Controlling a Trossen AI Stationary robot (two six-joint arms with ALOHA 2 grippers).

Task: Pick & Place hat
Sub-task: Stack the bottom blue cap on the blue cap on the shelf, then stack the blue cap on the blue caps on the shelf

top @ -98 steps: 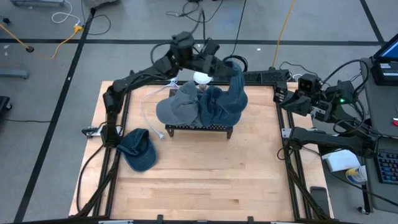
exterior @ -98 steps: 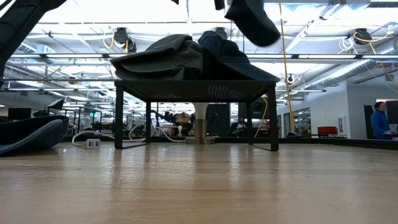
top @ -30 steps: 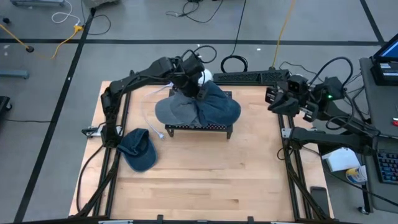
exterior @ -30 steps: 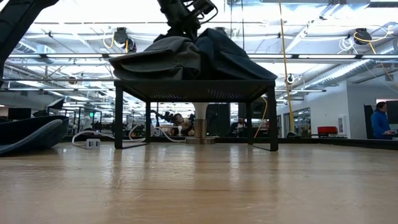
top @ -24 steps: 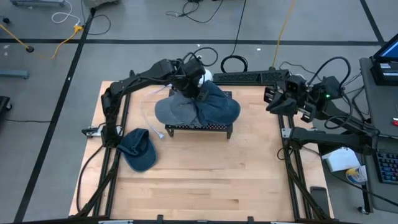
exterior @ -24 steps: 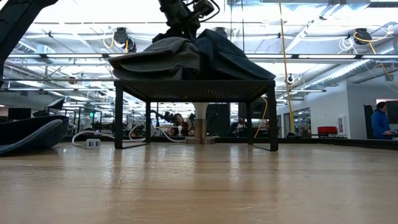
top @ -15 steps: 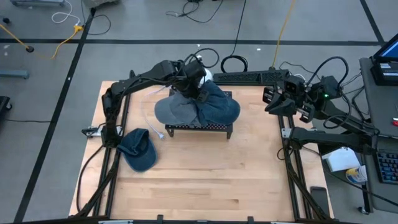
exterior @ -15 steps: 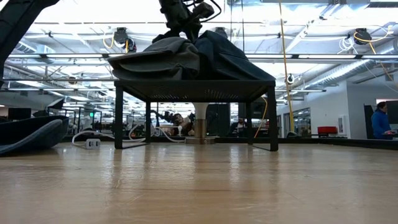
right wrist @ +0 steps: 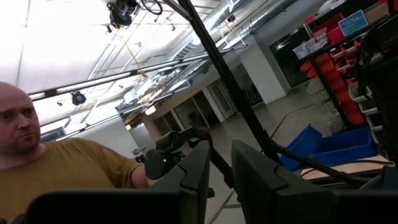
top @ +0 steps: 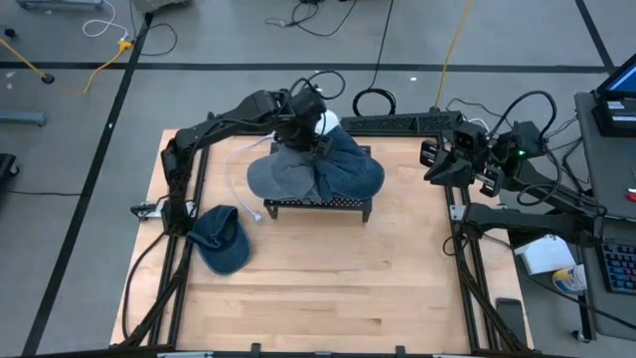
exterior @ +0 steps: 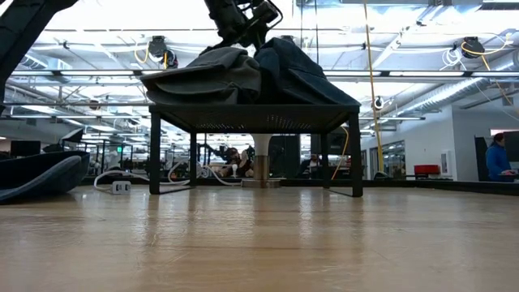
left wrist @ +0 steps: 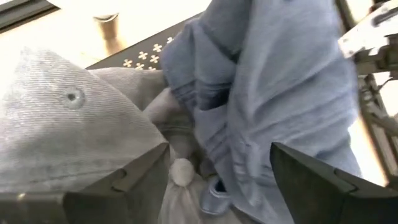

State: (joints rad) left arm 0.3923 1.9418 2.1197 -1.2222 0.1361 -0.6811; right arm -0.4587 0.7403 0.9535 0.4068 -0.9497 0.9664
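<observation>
Just below the left hand [top: 316,139], whose fingers stand apart and empty, the blue hat [top: 348,167] lies draped on the black rack [top: 318,206] beside a grey hat [top: 278,177]. Both look soft, light and floppy; the stiffer brim seems the best hold. A third hat [top: 221,239] lies on the worktop [top: 328,288]. The right hand [top: 437,164] waits aside, nearly closed.

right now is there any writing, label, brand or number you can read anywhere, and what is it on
None can be read.
Blue sign in the room behind, right wrist view: it may carry print, too small to read.
Hats on the rack and the hat on the table: no logo or lettering shows.
Monitor at the table's edge, high view: too small to read.
</observation>
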